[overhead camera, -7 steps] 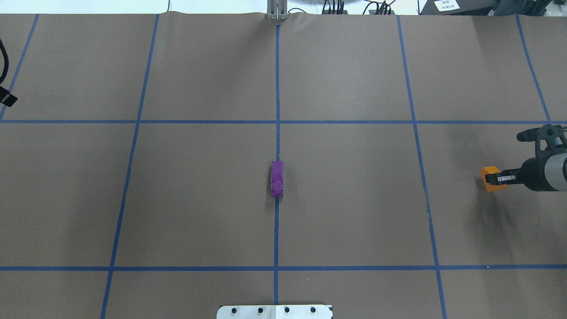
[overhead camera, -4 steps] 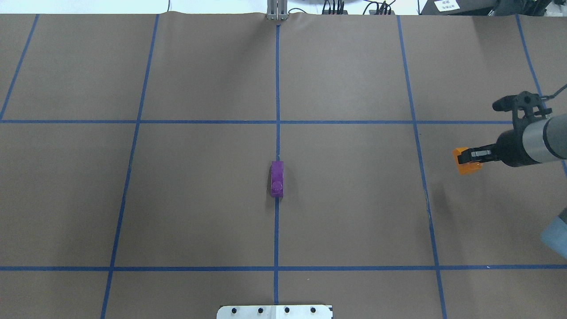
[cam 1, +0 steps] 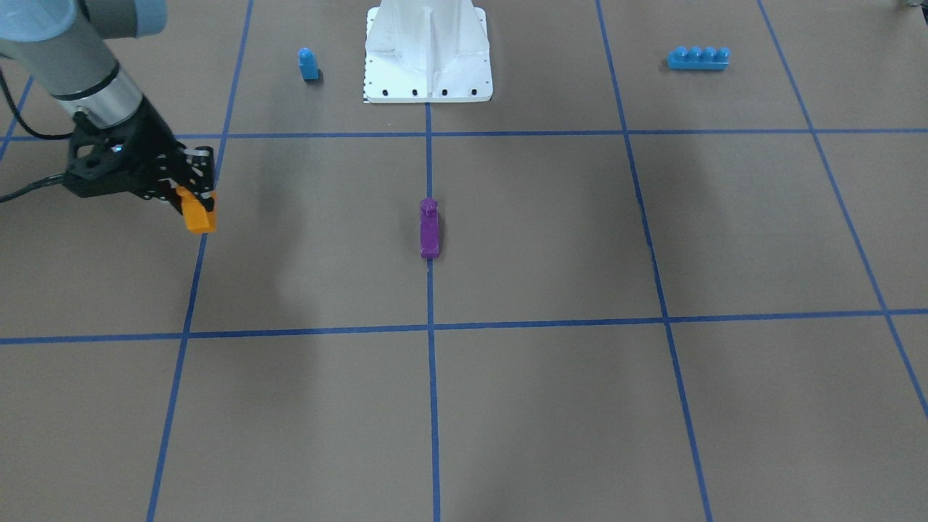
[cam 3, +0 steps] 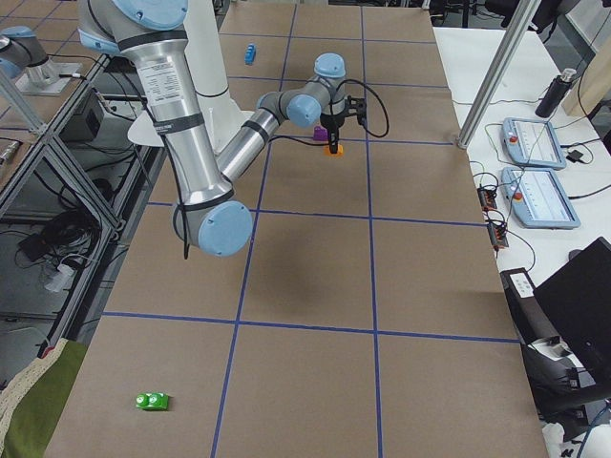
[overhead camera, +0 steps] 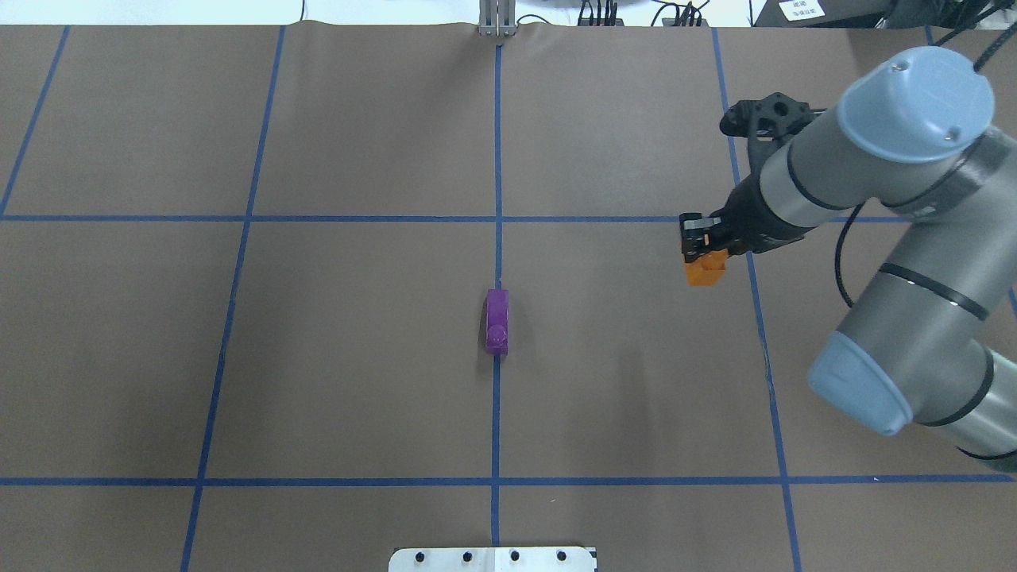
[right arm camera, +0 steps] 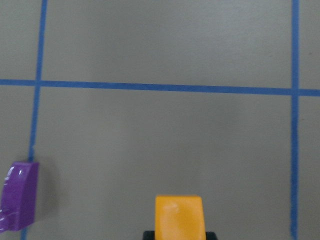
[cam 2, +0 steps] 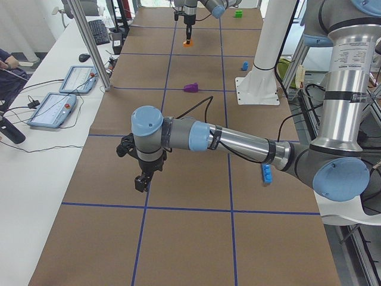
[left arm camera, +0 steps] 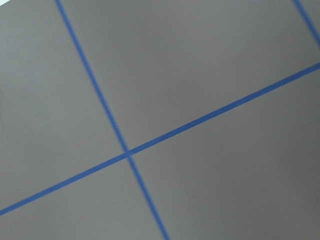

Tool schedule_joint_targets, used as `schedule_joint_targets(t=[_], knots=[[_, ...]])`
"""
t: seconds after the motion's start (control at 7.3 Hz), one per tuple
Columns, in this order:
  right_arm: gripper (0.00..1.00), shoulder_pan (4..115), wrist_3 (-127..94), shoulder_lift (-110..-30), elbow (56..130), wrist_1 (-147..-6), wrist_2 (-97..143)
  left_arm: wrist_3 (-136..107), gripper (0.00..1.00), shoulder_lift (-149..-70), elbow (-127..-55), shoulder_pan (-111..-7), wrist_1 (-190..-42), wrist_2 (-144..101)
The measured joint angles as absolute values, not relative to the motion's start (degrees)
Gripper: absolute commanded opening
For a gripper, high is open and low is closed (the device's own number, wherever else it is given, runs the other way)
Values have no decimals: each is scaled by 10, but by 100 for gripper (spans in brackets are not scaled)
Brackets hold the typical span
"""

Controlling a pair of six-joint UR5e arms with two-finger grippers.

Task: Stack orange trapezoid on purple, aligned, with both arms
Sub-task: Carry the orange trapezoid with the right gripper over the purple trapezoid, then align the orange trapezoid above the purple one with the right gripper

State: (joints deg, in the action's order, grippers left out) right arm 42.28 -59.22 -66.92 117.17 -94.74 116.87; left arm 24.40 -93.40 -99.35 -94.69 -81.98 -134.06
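The purple block [overhead camera: 497,320] lies on the table's centre line, stud up; it also shows in the front-facing view [cam 1: 429,229] and at the left edge of the right wrist view [right arm camera: 20,202]. My right gripper [overhead camera: 699,253] is shut on the orange trapezoid [overhead camera: 705,272] and holds it above the table, well to the right of the purple block. The orange trapezoid also shows in the front-facing view [cam 1: 197,216] and the right wrist view [right arm camera: 179,215]. My left gripper [cam 2: 141,183] shows only in the exterior left view, over bare table far from both blocks; I cannot tell whether it is open or shut.
A small blue single-stud block [cam 1: 308,64] and a long blue four-stud brick [cam 1: 698,57] stand either side of the white robot base [cam 1: 428,51]. A green block [cam 3: 152,401] lies at the table's far right end.
My right arm has swung in from the right edge toward the centre line, carrying the orange trapezoid left and a little farther from me. The purple block has not moved.
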Motion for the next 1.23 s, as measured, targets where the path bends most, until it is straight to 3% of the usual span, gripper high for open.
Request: schedule_joint_targets(t=[0.27, 0.69, 1.23], knots=[[0, 364, -659, -583, 1136, -977, 1134, 258, 100, -927, -987, -964, -818, -1352], [0, 294, -720, -461, 1014, -981, 1074, 261, 100, -918, -990, -966, -819, -1353], [0, 258, -728, -423, 936, -981, 1035, 260, 100, -907, -1005, -968, -819, -1354]])
